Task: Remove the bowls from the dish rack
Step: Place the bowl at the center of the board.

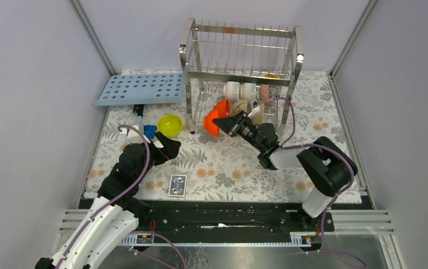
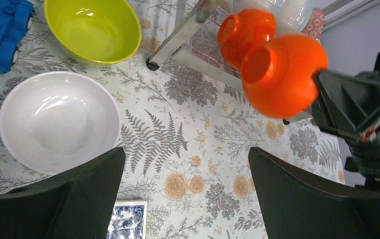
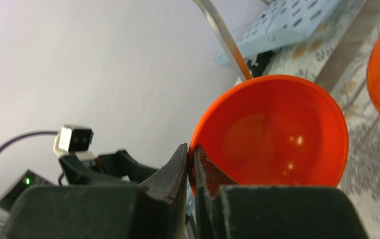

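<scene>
R gripper (image 3: pixel 192 164) was clamped on rim of orange bowl (image 3: pixel 272 132), held just outside dish rack (image 1: pixel 234 77) by its front-left post; rack at table (image 1: pixel 228 168) far edge. L gripper (image 2: pixel 185 162) jaws wide apart, empty. Risk: thin rim pinch, bowl cd pivot/slip, or clip 2nd orange bowl (image 2: pixel 245 32).

The dish rack (image 1: pixel 240 61) is set at the far middle of the tabletop (image 1: pixel 228 168), and a perforated tray (image 1: pixel 139 88) is laid to its left in the far-left corner. Several bowls (image 1: pixel 241 89) are stood on edge in the rack's lower tier. At its near-left corner a tipped bowl (image 1: pixel 212 124) is pinched by the rim in the right claw (image 3: pixel 192 164), with a second bowl (image 1: pixel 221 107) just behind it. Left of the rack, a farther bowl (image 1: pixel 170 125) is placed beside a toy block (image 1: pixel 149 131), a nearer bowl (image 2: pixel 58 119) is found under the spread left claw (image 1: pixel 166 147), and a card pack (image 1: pixel 177 185) is laid towards the near edge.
</scene>
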Tool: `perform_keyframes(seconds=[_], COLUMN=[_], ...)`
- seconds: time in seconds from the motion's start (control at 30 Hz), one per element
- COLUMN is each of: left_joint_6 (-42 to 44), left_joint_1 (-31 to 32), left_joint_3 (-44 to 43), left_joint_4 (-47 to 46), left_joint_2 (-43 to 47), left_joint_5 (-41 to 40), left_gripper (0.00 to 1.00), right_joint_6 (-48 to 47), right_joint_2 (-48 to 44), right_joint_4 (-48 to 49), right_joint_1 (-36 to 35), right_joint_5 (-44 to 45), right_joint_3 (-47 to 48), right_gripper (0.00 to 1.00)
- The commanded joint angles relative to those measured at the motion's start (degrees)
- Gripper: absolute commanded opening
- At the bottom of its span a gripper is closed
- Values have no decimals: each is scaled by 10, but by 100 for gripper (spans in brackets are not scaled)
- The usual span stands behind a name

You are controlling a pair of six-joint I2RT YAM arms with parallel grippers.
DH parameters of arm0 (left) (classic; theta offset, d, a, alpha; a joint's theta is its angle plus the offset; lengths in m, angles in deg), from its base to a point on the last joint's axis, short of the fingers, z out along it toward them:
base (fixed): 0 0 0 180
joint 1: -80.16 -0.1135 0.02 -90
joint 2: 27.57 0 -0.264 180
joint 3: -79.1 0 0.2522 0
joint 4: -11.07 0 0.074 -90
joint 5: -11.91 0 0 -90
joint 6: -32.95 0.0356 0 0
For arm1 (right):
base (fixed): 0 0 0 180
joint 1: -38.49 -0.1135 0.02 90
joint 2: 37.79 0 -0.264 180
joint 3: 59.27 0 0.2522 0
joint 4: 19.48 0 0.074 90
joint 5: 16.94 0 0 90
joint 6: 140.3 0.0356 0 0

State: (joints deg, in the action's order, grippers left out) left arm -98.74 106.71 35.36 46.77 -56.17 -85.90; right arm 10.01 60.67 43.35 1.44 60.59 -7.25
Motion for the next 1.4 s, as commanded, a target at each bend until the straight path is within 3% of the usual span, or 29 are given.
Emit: perform_keyframes(seconds=[0.0,0.1,0.2,0.37,0.53,0.7,0.83,1.1,1.2,1.37], left_joint_6=[3,8,-1,-33,8,64,81,106,112,87], left_joint_1=[1,1,1,1,1,1,1,18,81,268], left_joint_3=[-51,-76,-104,-155,-191,-199,-221,-205,-202,-212], left_joint_4=[22,41,63,114,102,31,37,65,82,82], left_joint_2=[-2,-6,-13,-35,-61,-72,-82,-103,-119,-170], left_joint_5=[-35,-48,-59,-92,-16,153,189,281,235,68], left_gripper=[99,99,99,99,99,99,99,99,99,99], right_joint_6=[-11,-46,-121,-243,-357,-453,-506,-599,-636,-653], right_joint_2=[-87,-164,-279,-454,-572,-542,-455,-362,-359,-368], right_joint_4=[43,-11,-135,-430,-695,-889,-961,-991,-1009,-1048], right_joint_1=[-12,-24,-42,-90,-174,-345,-468,-533,-558,-594], right_joint_5=[-22,-24,-25,-3,89,291,434,483,480,464], right_joint_3=[-66,-118,-145,-140,-76,29,92,111,106,102], right_gripper=[0,0,0,0,0,0,0,0,0,0])
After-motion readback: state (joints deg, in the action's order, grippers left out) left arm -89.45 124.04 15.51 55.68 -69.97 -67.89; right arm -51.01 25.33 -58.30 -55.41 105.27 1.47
